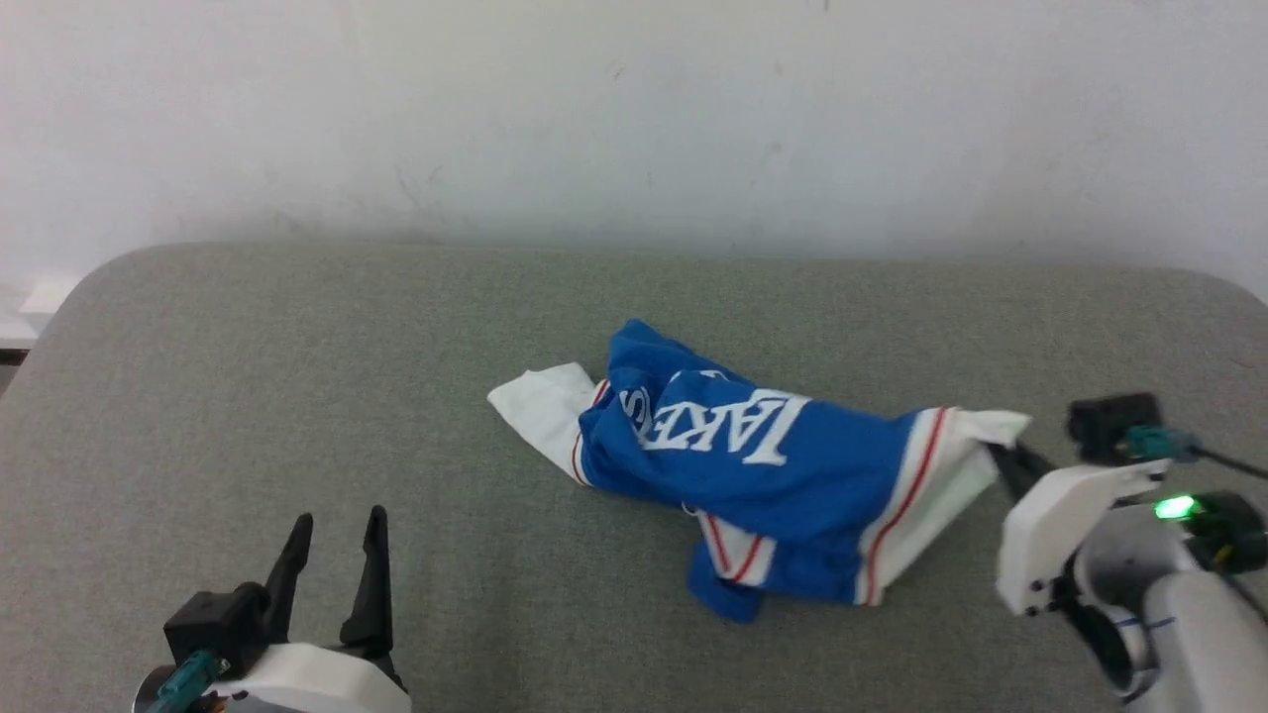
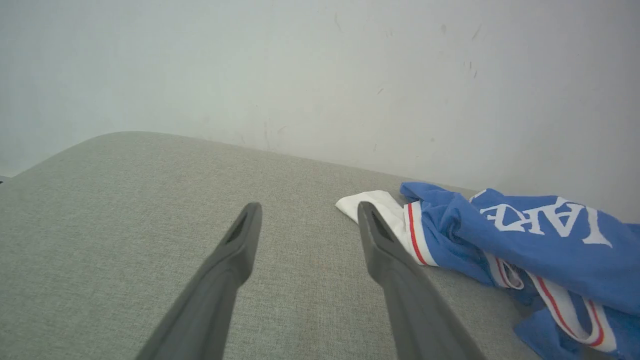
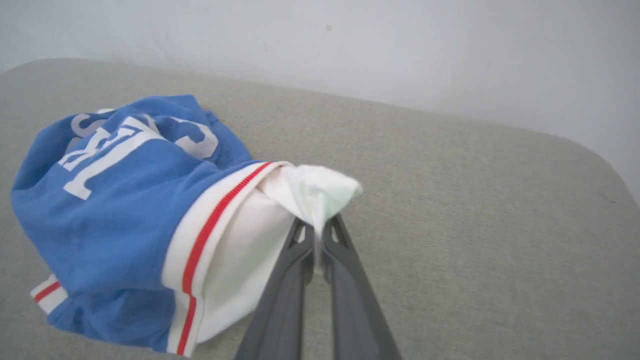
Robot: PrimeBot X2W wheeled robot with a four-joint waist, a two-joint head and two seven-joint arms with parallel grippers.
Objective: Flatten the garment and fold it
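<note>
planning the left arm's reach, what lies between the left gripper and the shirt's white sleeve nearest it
Nothing: the head view shows bare grey surface between the open left gripper and the near white sleeve of the garment.

A pale, off-white wall (image 1: 634, 119) is seen behind a wide padded surface (image 1: 248, 416) covered in grey-green woven fabric. The wall is marked by faint scuffs (image 2: 470, 67) and small dark specks, most plainly seen in the left wrist view. The far edge of the padded surface is set close against the wall, and its far left corner (image 1: 109, 272) and far right corner (image 1: 1223, 287) are rounded. A soft shadow (image 1: 396, 233) is cast along the foot of the wall. Beyond the far left corner a pale patch (image 1: 35, 302) is glimpsed, too small to be identified. Everything is lit evenly and diffusely.
</note>
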